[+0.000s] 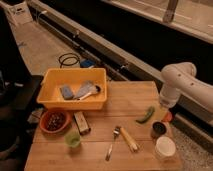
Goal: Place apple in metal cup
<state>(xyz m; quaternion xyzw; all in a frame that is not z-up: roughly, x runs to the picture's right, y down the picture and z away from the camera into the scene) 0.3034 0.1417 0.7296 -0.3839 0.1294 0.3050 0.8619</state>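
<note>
Now claw (165, 114) above metal cup (158, 129)

The metal cup (159, 129) is sitting near the table's (125, 97) right edge. The gripper is just behind-right of the metal cup, in the air. The pepper (145, 115) is lying behind-left of it, the white container (165, 147) in front.

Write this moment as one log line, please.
gripper: right table edge, beside metal cup | metal cup: empty, below pepper | apple not in cup
</note>
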